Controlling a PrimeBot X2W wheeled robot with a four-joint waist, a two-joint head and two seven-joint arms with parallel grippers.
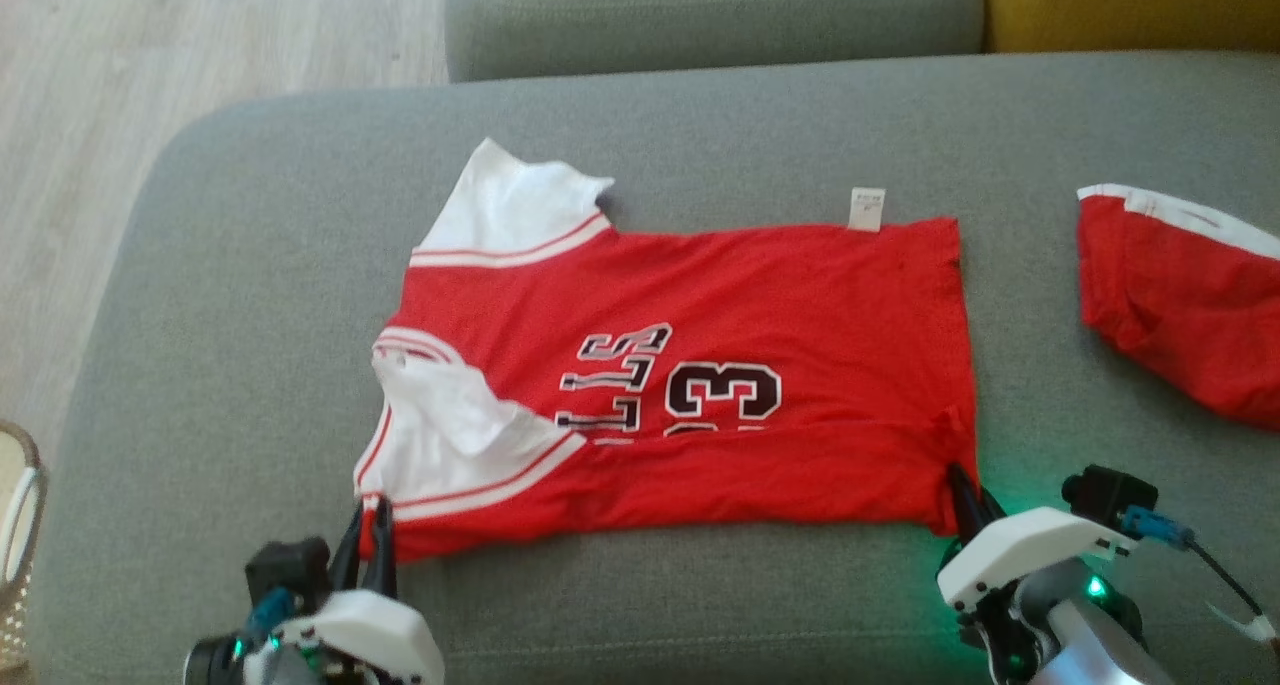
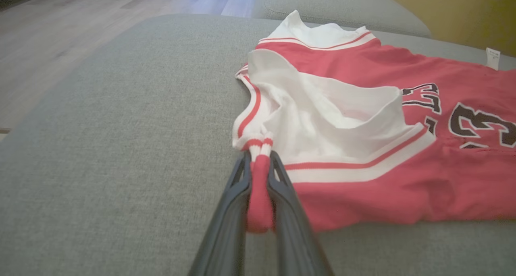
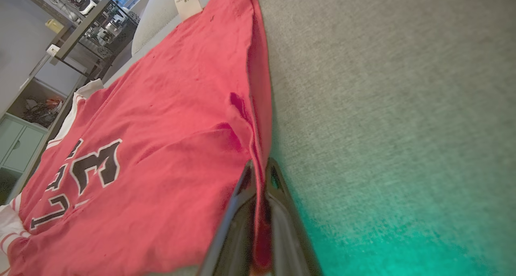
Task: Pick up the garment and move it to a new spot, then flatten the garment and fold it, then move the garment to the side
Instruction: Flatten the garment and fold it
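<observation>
The red jersey [image 1: 800, 305] lies spread out on the grey sofa seat [image 1: 250, 265], with its white-trimmed shoulders to the left and its hem to the right. A white tag [image 1: 866, 208] sticks out from its far edge. The near edge seems to be folded up over the body, since the lower parts of the black letters and of the number 3 are cut off along a straight crease.

The left gripper [image 1: 368, 540] is clamped on the near left corner. In the left wrist view a bunched roll of red and white striped trim is squeezed between its fingers [image 2: 238, 195]. The right gripper [image 1: 968, 500] pinches the near right corner at the hem, and in the right wrist view the red cloth runs down between its closed fingers [image 3: 278, 211].

A second red garment with white trim [image 1: 1180, 305] lies apart on the seat at the far right. Pale wooden floor [image 1: 150, 55] shows at the left.
</observation>
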